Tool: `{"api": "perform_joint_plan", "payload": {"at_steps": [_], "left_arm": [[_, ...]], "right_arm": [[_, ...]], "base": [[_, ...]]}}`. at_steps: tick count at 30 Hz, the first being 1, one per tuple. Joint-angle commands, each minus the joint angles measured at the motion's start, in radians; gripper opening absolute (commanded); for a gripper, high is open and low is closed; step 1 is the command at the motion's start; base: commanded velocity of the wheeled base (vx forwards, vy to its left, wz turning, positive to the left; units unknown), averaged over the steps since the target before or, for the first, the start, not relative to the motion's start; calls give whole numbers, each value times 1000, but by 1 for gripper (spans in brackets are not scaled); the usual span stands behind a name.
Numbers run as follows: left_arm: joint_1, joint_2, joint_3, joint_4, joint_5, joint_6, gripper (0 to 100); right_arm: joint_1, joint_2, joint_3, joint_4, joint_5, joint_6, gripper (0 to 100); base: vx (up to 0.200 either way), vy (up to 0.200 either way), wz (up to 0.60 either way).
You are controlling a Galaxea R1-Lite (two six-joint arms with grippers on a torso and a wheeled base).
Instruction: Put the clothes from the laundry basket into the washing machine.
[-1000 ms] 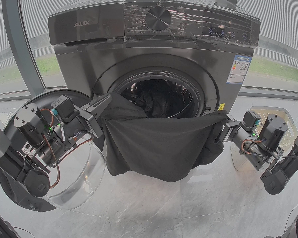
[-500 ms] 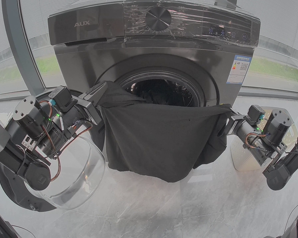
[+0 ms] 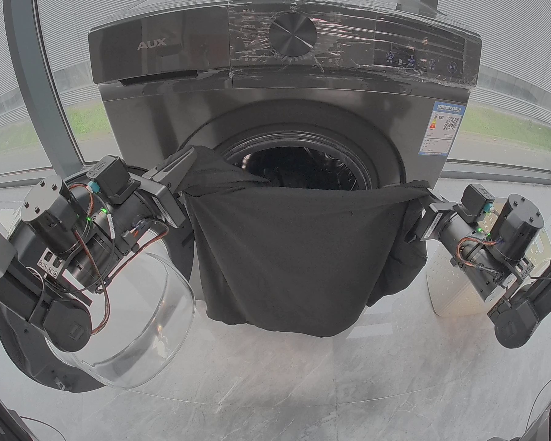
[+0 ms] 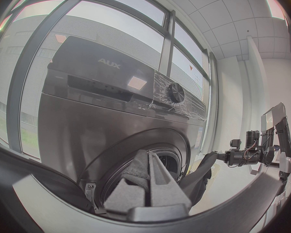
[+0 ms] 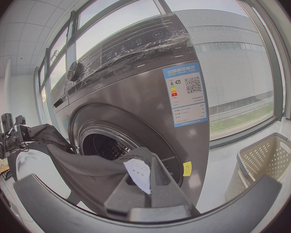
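Note:
A black garment [image 3: 300, 252] hangs spread out in front of the washing machine [image 3: 275, 99], covering the lower half of its open drum [image 3: 306, 166]. My left gripper [image 3: 187, 165] is shut on the garment's upper left corner, seen close up in the left wrist view [image 4: 148, 172] with black cloth [image 4: 137, 169] pinched between the fingers. My right gripper [image 3: 423, 209] is shut on the upper right corner; the right wrist view shows this gripper [image 5: 148, 175] holding cloth [image 5: 87, 169] with a white size tag. More dark clothing lies inside the drum.
The machine's round glass door [image 3: 128, 326] stands swung open to the left, under my left arm. A beige perforated laundry basket [image 3: 453, 289] sits on the floor behind my right arm, also visible as the basket [image 5: 265, 159]. Pale marble floor lies in front.
Both grippers have risen with the garment, so its top edge now sits higher across the drum opening. The right gripper has also shifted slightly outward, pulling the cloth tauter.

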Motion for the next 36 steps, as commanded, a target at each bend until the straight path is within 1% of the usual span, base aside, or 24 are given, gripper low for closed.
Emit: {"api": "perform_joint_plan", "payload": {"at_steps": [1,15,17,19,20,21,24,26,27,29,32,36], "left_arm": [[-1,-5,4,-6,-1,-1,0],[-1,-6,19,-6,-3,-1,0],[-1,-6,28,-6,-4,-2,0],[-9,-5,51,-6,-9,4,0],[-9,-5,51,-6,-9,4,100],[-18,-3,86,-4,-18,7,100],[-46,11,120,-4,-35,6,100],[-76,46,134,-4,-38,4,100],[-95,71,145,-6,-35,10,100],[-118,111,162,-7,-34,21,100],[-151,153,157,-7,-32,21,100],[-177,195,134,-7,-32,19,100]], "right_arm": [[6,1,-5,-1,0,0,0],[21,2,-19,-4,0,2,0],[35,2,-19,-4,0,3,0],[61,4,-17,-6,0,6,0],[61,4,-17,-6,0,6,0],[87,7,-16,-6,0,9,0],[138,19,-11,-7,0,12,0],[167,36,-13,-10,-1,17,0],[182,39,-13,-10,-1,23,0],[201,41,-11,-10,-3,28,0],[221,39,-19,-10,-28,29,0],[245,41,-19,-12,-31,34,0]], "base": [[0,0,0],[0,0,0],[0,0,0],[0,0,0],[0,0,0],[0,0,0],[0,0,0],[0,0,0],[0,0,0],[0,0,0],[0,0,0],[0,0,0]]}}
